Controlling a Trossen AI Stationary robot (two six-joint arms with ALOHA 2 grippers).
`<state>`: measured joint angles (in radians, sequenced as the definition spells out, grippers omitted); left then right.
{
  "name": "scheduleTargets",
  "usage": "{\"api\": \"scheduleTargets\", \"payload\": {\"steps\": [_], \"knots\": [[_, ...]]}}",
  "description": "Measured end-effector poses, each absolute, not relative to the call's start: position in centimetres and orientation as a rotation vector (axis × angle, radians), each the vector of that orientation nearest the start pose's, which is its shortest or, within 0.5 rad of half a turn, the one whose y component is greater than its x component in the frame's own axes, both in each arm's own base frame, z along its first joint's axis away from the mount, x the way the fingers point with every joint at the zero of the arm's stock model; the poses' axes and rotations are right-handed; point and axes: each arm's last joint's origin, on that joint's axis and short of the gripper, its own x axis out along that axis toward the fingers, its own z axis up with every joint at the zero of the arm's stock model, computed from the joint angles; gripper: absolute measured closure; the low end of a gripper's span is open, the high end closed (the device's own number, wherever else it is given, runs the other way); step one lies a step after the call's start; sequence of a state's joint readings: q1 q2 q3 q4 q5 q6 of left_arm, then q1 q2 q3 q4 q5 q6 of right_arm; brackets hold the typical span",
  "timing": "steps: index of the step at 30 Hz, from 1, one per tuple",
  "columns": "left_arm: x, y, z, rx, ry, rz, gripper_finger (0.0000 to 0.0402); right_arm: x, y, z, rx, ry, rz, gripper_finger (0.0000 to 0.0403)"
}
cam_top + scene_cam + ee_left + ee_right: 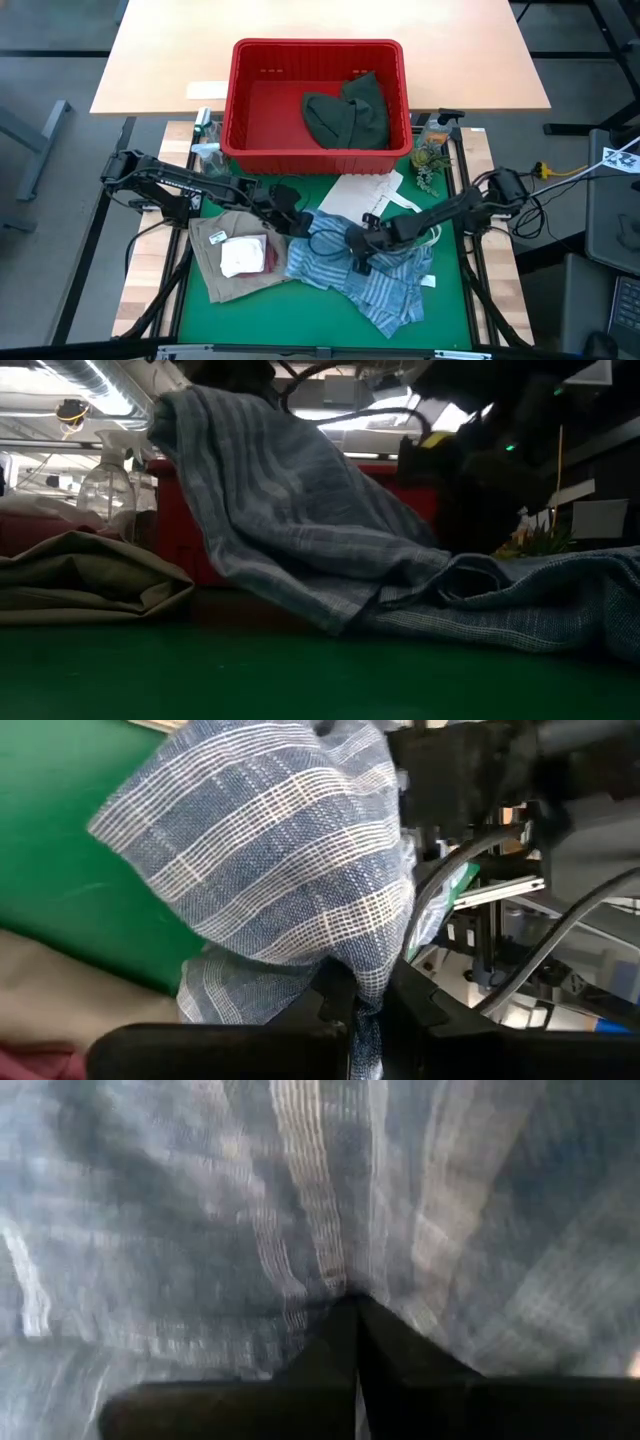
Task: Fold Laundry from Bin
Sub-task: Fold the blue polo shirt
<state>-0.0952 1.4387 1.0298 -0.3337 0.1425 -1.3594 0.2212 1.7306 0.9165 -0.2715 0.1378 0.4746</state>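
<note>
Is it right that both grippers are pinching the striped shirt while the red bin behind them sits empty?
Not quite: the red bin isn't empty. The high view shows a dark green garment inside it. The left gripper and right gripper are indeed both pinching the striped shirt.

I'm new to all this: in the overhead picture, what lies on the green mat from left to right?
Tan garment → small white cloth → small maroon cloth → blue-white striped shirt.
</note>
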Motion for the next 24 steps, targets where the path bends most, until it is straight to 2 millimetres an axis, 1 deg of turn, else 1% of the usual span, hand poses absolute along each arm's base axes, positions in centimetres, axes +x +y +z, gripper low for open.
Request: {"api": "scheduleTargets", "payload": {"steps": [5,7,11,14,18,21,24], "knots": [[30.4,-3.5,25.9,-1.306,0.772,0.303,0.0384,31.3,6.3,14.4,0.252,1.056,-0.148,0.0402],[30.4,-3.7,25.9,-1.309,0.774,0.293,0.0384,31.1,6.3,15.1,0.25,1.038,-0.138,0.0402],[30.3,-4.1,25.9,-1.32,0.783,0.291,0.0384,30.4,6.5,17.2,0.241,0.999,-0.108,0.0402],[30.3,-4.4,25.9,-1.316,0.789,0.284,0.0384,29.3,6.7,18.8,0.231,0.993,-0.096,0.0402],[30.2,-4.9,25.9,-1.308,0.794,0.277,0.0384,27.2,7.5,20.6,0.202,1.026,-0.066,0.0402],[30.2,-5.2,25.9,-1.317,0.787,0.293,0.0384,25.7,8.4,21.7,0.172,1.045,-0.025,0.0402],[30.1,-5.5,25.9,-1.337,0.775,0.307,0.0384,24.4,9.6,22.2,0.138,1.067,0.023,0.0402]]}}
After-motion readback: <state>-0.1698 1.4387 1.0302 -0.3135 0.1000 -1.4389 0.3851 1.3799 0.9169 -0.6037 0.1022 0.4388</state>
